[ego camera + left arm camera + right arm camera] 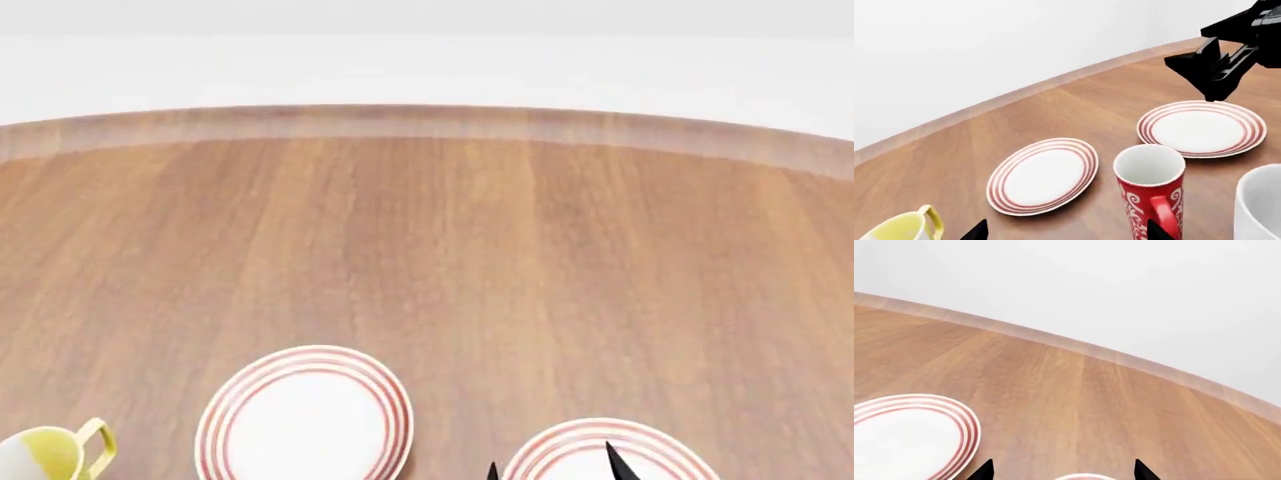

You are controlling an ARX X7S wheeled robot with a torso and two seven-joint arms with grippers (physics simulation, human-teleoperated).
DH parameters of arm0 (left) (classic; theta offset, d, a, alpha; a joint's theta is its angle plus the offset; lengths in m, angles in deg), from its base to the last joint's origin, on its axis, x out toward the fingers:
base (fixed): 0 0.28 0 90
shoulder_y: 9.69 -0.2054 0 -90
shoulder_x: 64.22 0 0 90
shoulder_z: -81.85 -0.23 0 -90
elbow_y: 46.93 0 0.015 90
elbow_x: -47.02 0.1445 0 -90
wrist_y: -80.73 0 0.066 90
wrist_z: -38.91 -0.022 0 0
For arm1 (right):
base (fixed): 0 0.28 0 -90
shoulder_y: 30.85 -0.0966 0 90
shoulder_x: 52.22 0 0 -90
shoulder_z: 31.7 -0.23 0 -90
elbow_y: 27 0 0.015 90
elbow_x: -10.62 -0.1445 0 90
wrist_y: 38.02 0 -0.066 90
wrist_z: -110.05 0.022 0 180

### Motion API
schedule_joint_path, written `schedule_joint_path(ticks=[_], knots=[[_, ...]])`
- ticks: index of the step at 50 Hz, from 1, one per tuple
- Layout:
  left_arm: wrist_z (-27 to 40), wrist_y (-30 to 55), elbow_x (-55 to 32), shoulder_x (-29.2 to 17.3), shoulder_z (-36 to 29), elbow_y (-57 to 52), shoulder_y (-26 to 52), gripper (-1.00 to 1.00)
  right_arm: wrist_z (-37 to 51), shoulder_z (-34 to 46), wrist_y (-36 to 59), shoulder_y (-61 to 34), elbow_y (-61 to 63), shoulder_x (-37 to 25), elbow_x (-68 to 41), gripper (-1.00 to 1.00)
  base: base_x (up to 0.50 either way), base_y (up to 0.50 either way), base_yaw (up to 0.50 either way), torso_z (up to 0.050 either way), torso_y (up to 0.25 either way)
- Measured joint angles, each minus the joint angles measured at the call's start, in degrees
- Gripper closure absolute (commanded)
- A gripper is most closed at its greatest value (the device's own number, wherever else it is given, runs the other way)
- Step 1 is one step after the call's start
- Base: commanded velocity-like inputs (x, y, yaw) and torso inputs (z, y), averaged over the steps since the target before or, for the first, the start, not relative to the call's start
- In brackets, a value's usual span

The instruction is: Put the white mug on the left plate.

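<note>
The white mug shows only as a glossy white rim and wall at the edge of the left wrist view, next to the red mug; it is out of the head view. The left plate, white with thin red rings, lies on the table; it also shows in the left wrist view and the right wrist view. My left gripper is open and empty, low in front of the left plate and the red mug. My right gripper is open and empty over the other plate; it also shows in the head view and the left wrist view.
The second ringed plate lies to the right. A red mug with white swirls stands between the plates, nearer me. A white mug with yellow inside and handle stands left of the left plate. The wooden table ends at a curved far edge.
</note>
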Motion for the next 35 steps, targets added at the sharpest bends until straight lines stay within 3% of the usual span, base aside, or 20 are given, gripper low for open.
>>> schedule_joint_path(ticks=[13,35], knots=[[-1.6,-5.4,4.4,-2.4,-2.2,4.4,-3.9,-1.00,0.4,0.3,-0.1,-0.1,-0.3,-0.3,-0.4,-1.00,0.00,0.00,0.00,0.000,0.000],[-3.5,-11.0,11.1,-4.0,-7.3,13.1,-4.2,-1.00,1.1,0.8,-0.1,-0.1,-0.2,-0.8,-1.0,-1.00,0.00,0.00,0.00,0.000,0.000]])
